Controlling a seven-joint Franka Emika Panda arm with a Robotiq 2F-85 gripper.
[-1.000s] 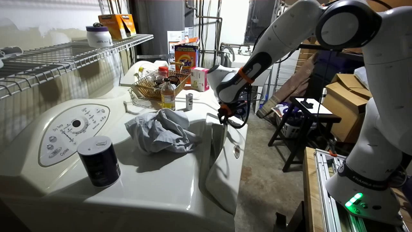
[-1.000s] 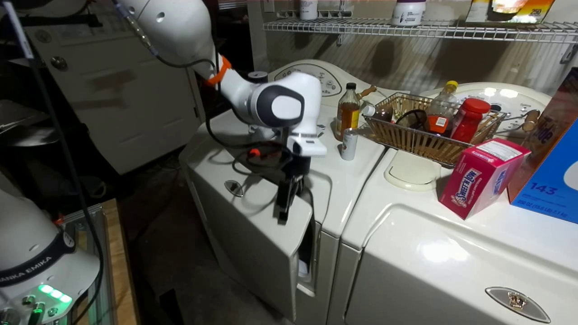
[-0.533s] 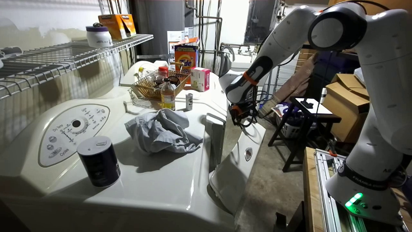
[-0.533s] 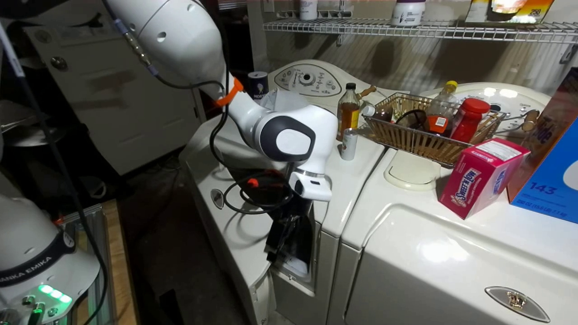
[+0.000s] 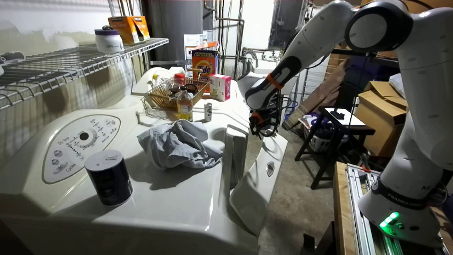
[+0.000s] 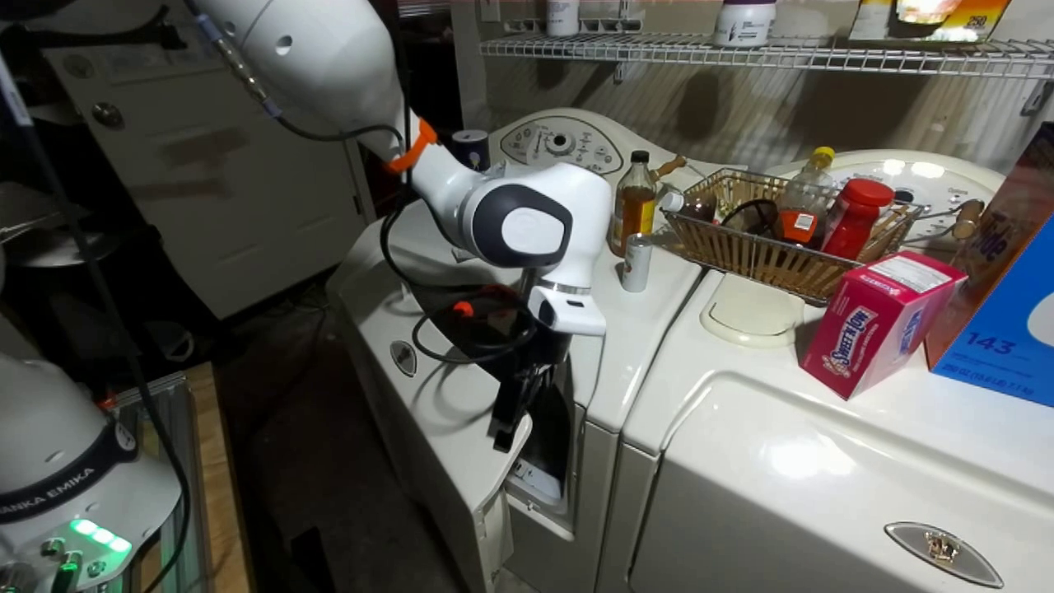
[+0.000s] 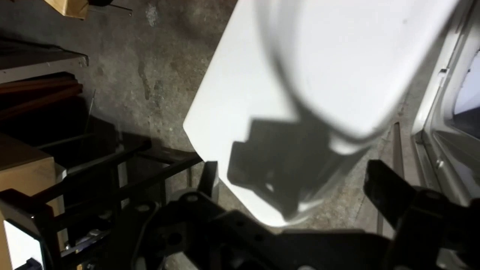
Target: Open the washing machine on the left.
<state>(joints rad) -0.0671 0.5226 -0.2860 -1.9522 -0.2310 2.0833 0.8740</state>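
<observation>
In the foreground of an exterior view, the large white boxy washing machine (image 5: 166,207) with flat glossy top, and at its back an oval white control panel (image 5: 72,156) with a big round dial (image 5: 84,135). In an exterior view, the same machine just to the left of a second, similar white boxy appliance (image 6: 823,511). At the machine's front, a plain white door (image 5: 256,189) with a small oval badge (image 5: 270,169), swung outward at an angle, with a dark opening (image 6: 550,424) behind it. Close by the free end of this door, the black two-fingered gripper (image 7: 290,174), on the end of a white jointed arm (image 5: 320,30) with an orange band (image 5: 274,81). In the wrist view, black fingers (image 7: 208,178) widely apart from each other, with the end of the door to be seen between them, and a dark angular shadow (image 7: 281,157) upon it. Not possible to tell, from these views, about contact between fingers and door. On the machine's top, near the middle, a crumpled grey-blue cloth (image 5: 178,145); nearer to the panel, a dark blue cylindrical container (image 5: 109,182), upright, with pale lid; farther along, a glass bottle (image 5: 184,106) with amber liquid and dark cap, near a small pale cylindrical can (image 5: 208,112). Toward the back, a brown slatted basket (image 6: 745,259) with a red-topped container (image 6: 866,198) inside. On the second appliance, a pink cardboard box (image 6: 881,325) just beside a large orange and blue cardboard box (image 6: 996,329).
</observation>
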